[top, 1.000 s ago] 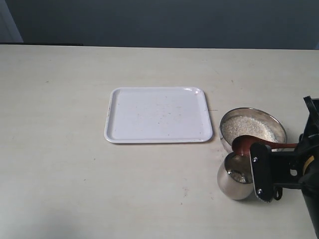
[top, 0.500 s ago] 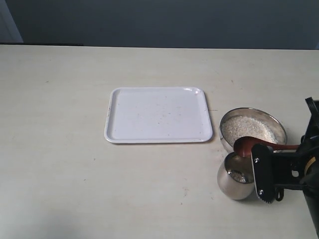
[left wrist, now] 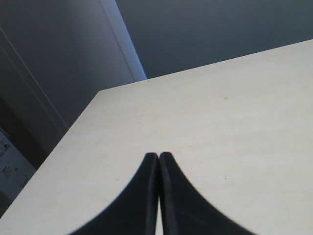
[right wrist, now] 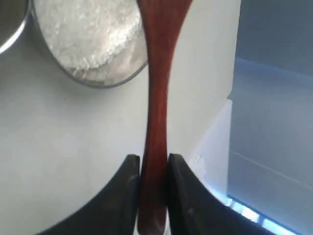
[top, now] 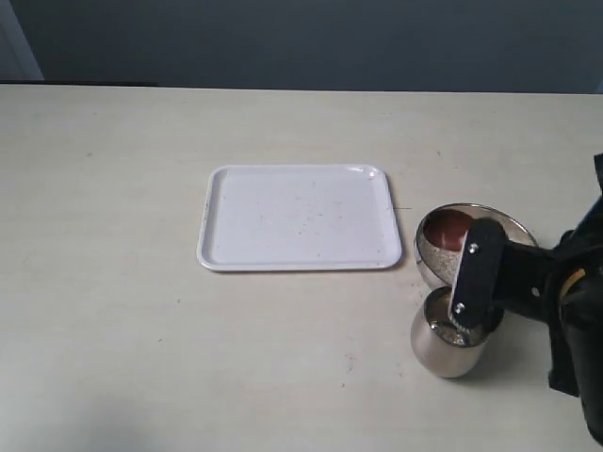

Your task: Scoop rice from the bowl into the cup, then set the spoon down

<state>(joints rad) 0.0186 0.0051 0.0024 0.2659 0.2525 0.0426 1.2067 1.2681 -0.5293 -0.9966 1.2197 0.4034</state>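
The reddish-brown spoon (right wrist: 155, 107) is clamped by its handle in my right gripper (right wrist: 154, 161). Its oval head (top: 448, 229) hangs over the left part of the steel bowl (top: 497, 215), above the white rice (right wrist: 83, 29). The small steel cup (top: 441, 347) stands just in front of the bowl, holding a few grains (top: 450, 332); the black right gripper (top: 474, 273) reaches across above its rim. Only an arc of the cup's rim (right wrist: 11, 34) shows in the right wrist view. My left gripper (left wrist: 158, 156) is shut on nothing over bare table, away from these things.
A white rectangular tray (top: 300, 218) lies on the cream table, left of the bowl. The table's far edge meets a dark wall (top: 301, 42). The right arm's body (top: 575, 330) fills the lower right corner of the exterior view.
The right gripper has swung leftward, and the spoon's head has gone from above the cup's rim to over the left part of the bowl. Cup, bowl and tray have not moved.
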